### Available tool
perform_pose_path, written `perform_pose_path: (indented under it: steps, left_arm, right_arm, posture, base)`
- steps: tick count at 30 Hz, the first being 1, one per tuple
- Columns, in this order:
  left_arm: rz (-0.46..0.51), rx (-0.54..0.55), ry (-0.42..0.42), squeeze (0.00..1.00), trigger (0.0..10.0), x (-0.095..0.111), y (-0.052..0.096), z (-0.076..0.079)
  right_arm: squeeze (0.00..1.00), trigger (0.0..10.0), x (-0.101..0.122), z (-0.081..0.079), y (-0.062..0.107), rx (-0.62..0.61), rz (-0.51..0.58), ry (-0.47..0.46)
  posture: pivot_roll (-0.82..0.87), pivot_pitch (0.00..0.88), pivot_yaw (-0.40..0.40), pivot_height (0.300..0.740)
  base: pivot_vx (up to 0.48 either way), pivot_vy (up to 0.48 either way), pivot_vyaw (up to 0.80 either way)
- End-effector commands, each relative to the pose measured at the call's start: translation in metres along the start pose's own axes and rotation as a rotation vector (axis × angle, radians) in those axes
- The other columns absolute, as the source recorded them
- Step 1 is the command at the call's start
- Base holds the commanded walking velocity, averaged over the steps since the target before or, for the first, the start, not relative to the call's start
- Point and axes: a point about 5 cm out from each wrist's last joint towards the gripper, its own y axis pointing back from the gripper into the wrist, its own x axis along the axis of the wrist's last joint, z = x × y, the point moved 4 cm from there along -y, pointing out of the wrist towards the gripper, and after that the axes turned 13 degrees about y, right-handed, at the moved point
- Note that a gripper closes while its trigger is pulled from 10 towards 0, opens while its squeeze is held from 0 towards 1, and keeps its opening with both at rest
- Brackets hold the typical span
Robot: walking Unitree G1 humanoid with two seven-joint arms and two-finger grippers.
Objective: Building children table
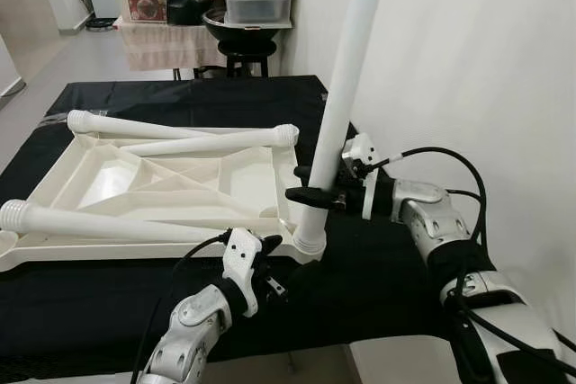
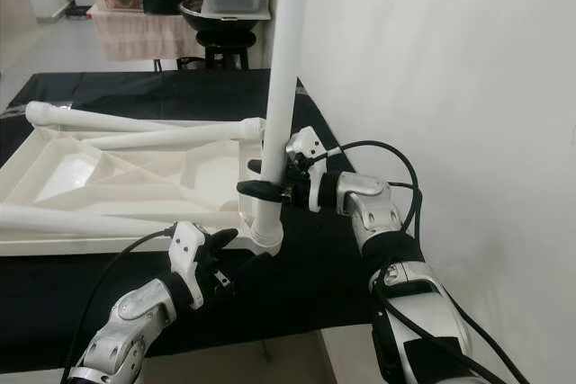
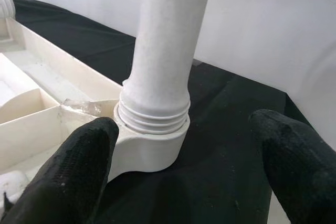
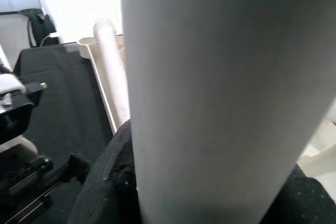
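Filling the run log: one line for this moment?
right gripper: shut on upright leg | leg in corner socket of upturned tabletop | left gripper: open at socket

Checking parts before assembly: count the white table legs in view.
4: one upright white plastic leg in the corner socket; three lying on the upturned tabletop: far, middle, near.

An upside-down white tabletop (image 1: 171,188) lies on a black-covered desk (image 1: 99,303). The right gripper (image 1: 310,184) has its fingers closed around a white leg (image 1: 342,105) standing upright, slightly tilted, in the tabletop's corner socket (image 1: 309,242) just below those fingers. The left gripper (image 1: 267,249) sits just beside that socket. Three more legs (image 1: 180,138) lie across the tabletop, beyond the left fingers
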Motion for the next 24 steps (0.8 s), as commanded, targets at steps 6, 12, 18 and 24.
perform_pose_path:
  steps: [6, 12, 18, 24]
  left_arm:
    - [0.001, -0.003, 0.005, 0.00, 10.0, -0.002, 0.003, 0.003]
    - [-0.004, -0.009, -0.022, 0.00, 10.0, -0.002, 0.021, 0.012]
    - [-0.013, -0.006, -0.041, 0.00, 10.0, -0.003, 0.026, 0.016]
    - [-0.018, 0.008, -0.064, 0.00, 10.0, -0.005, 0.027, 0.014]
  right_arm:
    - [0.00, 0.0, -0.017, -0.014, 0.015, 0.013, -0.013, -0.001]
    - [0.00, 0.0, -0.095, -0.063, 0.008, -0.864, -0.280, -0.274]
    - [0.00, 0.0, -0.071, -0.089, -0.017, -0.754, -0.277, -0.025]
    - [0.00, 0.0, -0.050, -0.076, -0.025, -0.686, -0.172, 0.047]
  posture:
    - [0.01, 0.000, -0.077, 0.740]
    - [0.00, 0.000, -0.080, 0.740]
    - [0.02, 0.000, -0.086, 0.740]
    - [0.00, 0.000, -0.074, 0.740]
  base:
    - [0.000, 0.000, 0.00]
    - [0.000, 0.000, 0.00]
    - [0.000, 0.000, 0.00]
    - [0.000, 0.000, 0.00]
